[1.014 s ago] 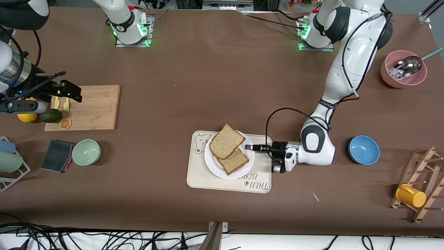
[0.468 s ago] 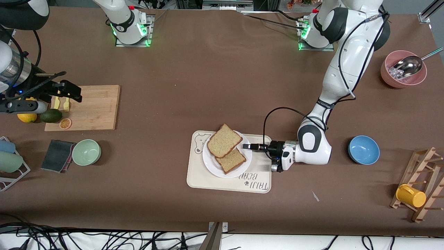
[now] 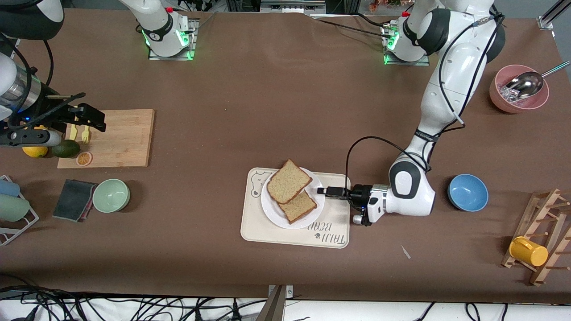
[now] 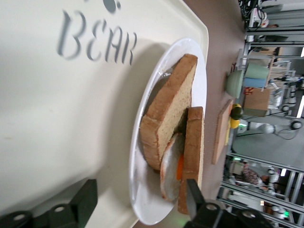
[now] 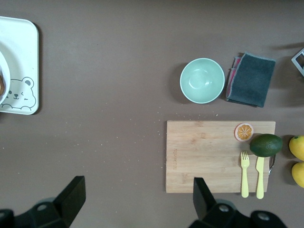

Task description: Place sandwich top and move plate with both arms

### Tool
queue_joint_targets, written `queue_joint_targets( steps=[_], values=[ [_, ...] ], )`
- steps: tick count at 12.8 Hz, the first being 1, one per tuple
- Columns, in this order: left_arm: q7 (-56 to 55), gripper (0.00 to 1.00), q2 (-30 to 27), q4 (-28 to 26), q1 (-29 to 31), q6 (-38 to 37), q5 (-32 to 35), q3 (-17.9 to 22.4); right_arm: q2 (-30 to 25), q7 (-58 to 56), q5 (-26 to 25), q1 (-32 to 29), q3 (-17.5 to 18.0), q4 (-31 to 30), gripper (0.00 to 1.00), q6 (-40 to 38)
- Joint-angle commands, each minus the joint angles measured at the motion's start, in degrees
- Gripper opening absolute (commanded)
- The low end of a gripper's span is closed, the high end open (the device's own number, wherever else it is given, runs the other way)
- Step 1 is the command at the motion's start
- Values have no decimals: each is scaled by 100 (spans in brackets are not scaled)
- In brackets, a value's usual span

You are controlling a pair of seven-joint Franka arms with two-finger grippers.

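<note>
the left gripper (image 3: 322, 191) sits low over the tray (image 3: 263, 232), fingers spread, the plate (image 3: 273, 213) rim just ahead of its fingertips and unheld. the sandwich top (image 3: 289, 181) lies on the plate. the right gripper (image 3: 91, 119) waits, fingers wide apart, over the cutting board (image 3: 125, 142).

Sandwich top (image 3: 289, 181) lies on plate (image 3: 272, 211), which sits on tray (image 3: 254, 227).
</note>
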Motion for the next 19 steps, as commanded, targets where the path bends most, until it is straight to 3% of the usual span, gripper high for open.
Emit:
queue_joint_targets(
  steps=[1,4,7,12,15,19],
  values=[
    [-202,100,-555,-106,209,-452,1011,93,35,-52,-40,-25,31,87,100,-10],
    [-229,100,-871,-98,553,-866,2039,111,35,-52,-40,-33,31,87,100,-10],
    [-255,100,-1582,-133,746,-1638,3436,155,35,-52,-40,-33,31,87,100,-10],
    [-1079,100,-2707,-159,799,-2447,5046,155,43,-52,-49,-25,31,87,100,-10],
    [-2124,100,-3498,-168,729,-3115,5426,111,43,-52,-40,-25,31,87,100,-10],
    [-2620,100,-4720,-545,702,-3187,5875,59,43,-52,-40,-25,31,87,100,-10]
  ],
)
